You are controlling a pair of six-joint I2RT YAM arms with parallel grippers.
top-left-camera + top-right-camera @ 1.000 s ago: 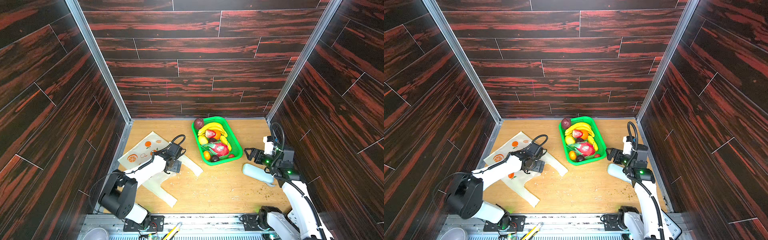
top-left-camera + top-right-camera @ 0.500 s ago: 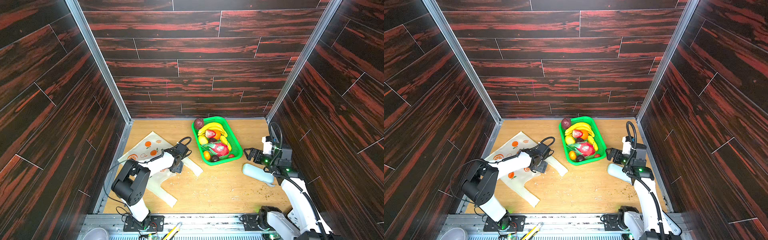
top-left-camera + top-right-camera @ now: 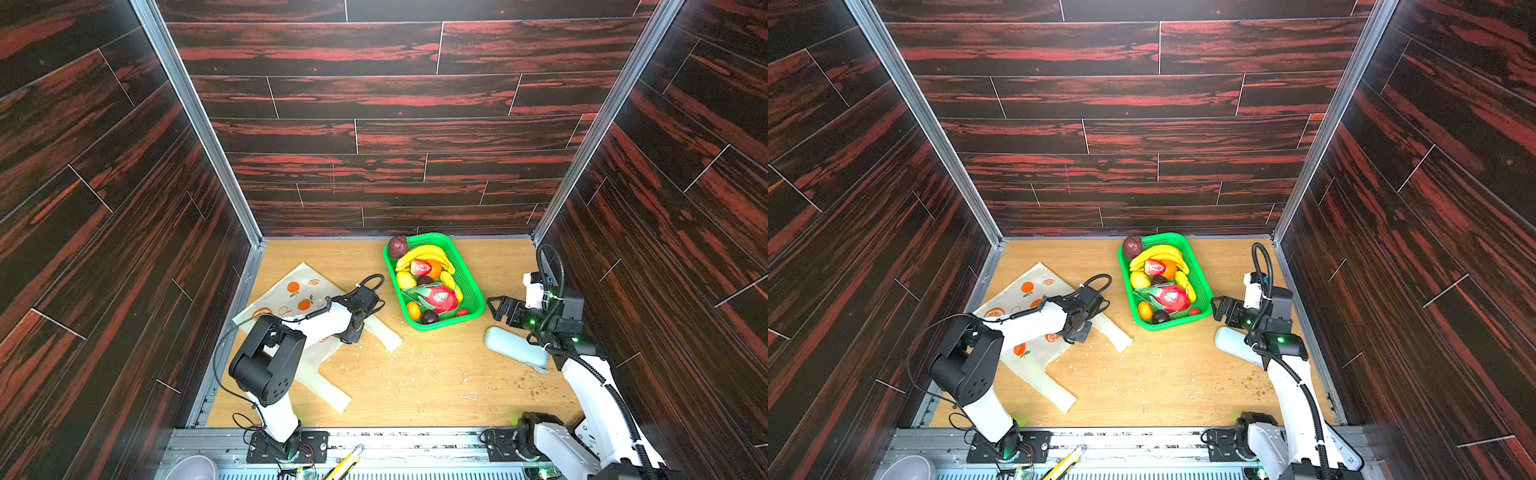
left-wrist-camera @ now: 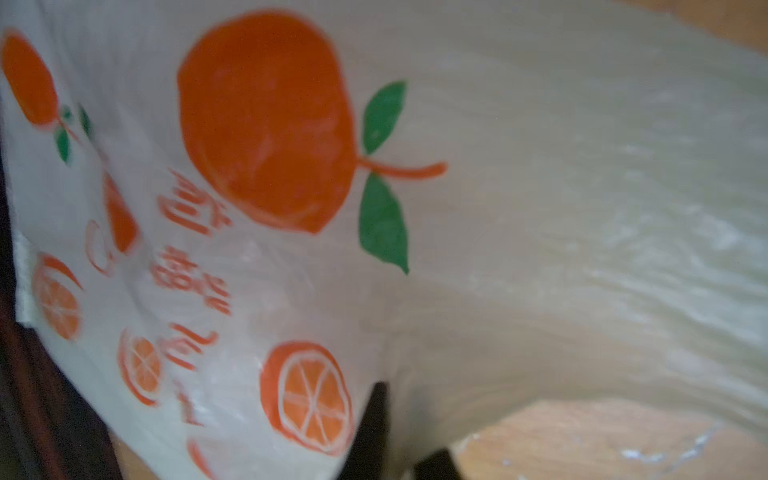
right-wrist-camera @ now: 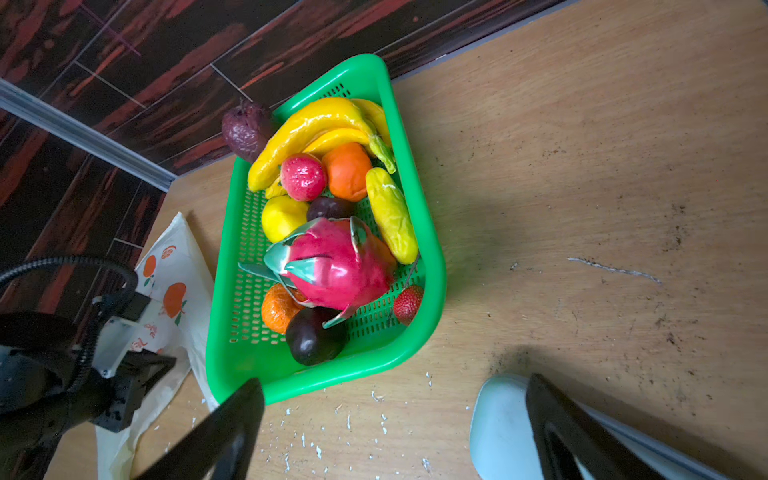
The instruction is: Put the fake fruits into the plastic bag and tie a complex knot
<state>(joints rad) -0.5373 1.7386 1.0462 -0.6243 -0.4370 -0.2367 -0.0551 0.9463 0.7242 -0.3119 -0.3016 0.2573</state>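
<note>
The plastic bag [image 3: 299, 286] is being shown lying flat on the left of the wooden table [image 3: 428, 374] in both top views, with its two strap handles spread over the wood. It is being pinched by the left gripper [image 3: 352, 332] at its edge between the handles, beside the printed oranges. In the left wrist view the two dark fingers [image 4: 374, 415] are being pressed together with the thin bag film caught between them. The fake fruits [image 3: 428, 278] are being held in the green mesh basket [image 3: 478, 299], which is standing near the back wall just to the right of the bag. Bananas [image 5: 316, 124], a strawberry [image 5: 302, 176], an orange [image 5: 347, 170], a lemon [image 5: 282, 218], a pink dragon fruit [image 5: 340, 266] and a dark purple ball [image 5: 311, 338] are being shown there. A wrinkled purple fruit [image 5: 245, 129] is sitting at the basket's far corner; whether inside the rim or just behind it cannot be told. The right gripper [image 3: 498, 309] is being held just beside the basket's near right corner, fingers [image 5: 232, 436] spread wide with only table between them, and a pale blue pouch [image 3: 511, 345] is lying beneath that arm.
</note>
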